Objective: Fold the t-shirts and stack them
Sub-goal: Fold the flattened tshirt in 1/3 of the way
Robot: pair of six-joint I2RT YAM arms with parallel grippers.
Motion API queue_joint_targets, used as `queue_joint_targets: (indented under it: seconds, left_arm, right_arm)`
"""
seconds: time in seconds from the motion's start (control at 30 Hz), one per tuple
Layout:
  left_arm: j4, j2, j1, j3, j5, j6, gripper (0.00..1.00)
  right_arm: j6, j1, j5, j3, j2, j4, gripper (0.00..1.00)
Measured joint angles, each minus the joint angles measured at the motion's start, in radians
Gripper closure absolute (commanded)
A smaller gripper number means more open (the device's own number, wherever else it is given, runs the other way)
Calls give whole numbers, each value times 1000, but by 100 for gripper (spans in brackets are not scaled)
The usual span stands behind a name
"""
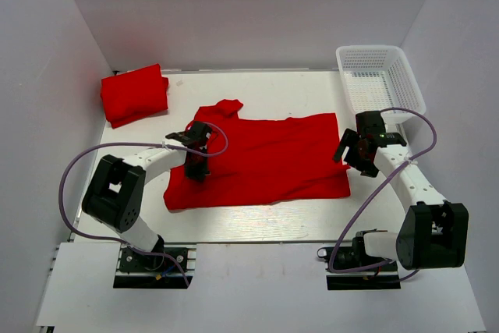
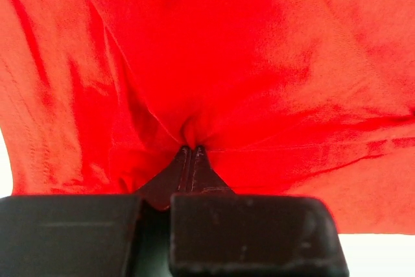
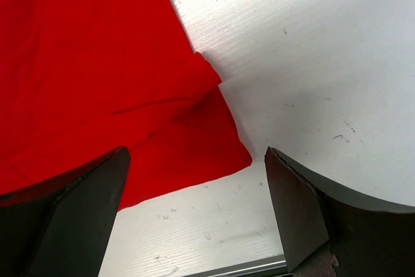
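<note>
the left tool [image 2: 192, 154] is pinched together on a bunched fold of the spread t-shirt [image 1: 273, 157], near its left edge. the right tool [image 3: 196, 152] hangs with fingers wide apart over that shirt's near right corner, gripping nothing. the shirt lies mid-tabletop [image 1: 257, 220]. farther back, a folded t-shirt [image 1: 134, 95] sits far left and a white mesh basket [image 1: 373, 48] far right.

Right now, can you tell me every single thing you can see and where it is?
spread t-shirt: one, red, lying open in the middle of the table
folded t-shirt: one, red, far left corner
basket: one, white mesh, far right corner
table: one, white, under everything
cables: two, purple, one looping along each arm
left end effector: one, black, shut on the spread t-shirt's left part
right end effector: one, black, open, at the spread t-shirt's right edge
</note>
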Motion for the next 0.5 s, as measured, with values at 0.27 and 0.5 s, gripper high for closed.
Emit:
queue_joint_targets:
  seconds: [0.27,0.5]
  left_arm:
    - [-24,-3,0,69,-13,11,100]
    - [-28,-6,0,134,-20,45,100]
  right_arm:
    - [0,0,0,-16,0,-1,10]
    - [0,0,-1,-21,0,0,10]
